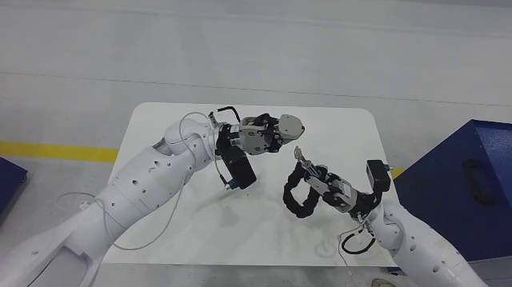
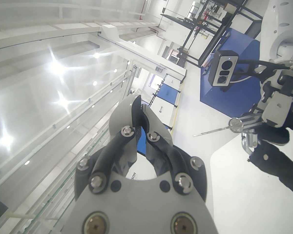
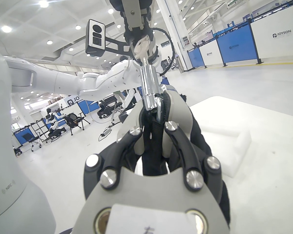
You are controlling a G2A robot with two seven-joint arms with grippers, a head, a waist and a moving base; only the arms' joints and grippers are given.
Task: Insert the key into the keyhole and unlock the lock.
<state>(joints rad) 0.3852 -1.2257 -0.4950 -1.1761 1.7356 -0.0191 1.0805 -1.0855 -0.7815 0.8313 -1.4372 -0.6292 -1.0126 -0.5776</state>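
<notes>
Clamping the chrome barrel of the cable lock (image 3: 149, 83), the right gripper (image 3: 156, 103) holds it above the white table (image 1: 160, 119), with the black-sleeved cable loop (image 1: 294, 195) curling beside the claw. The key (image 3: 141, 47) sits in the keyhole at the barrel's free end, its head sticking out. The left gripper (image 2: 139, 108) hangs near the key but apart from it, fingertips pressed together on nothing.

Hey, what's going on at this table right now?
The right gripper is shut on a chrome cable lock, holding it over the white table. The key appears to be seated in the keyhole. The left gripper hangs a little way off, shut and empty.
</notes>
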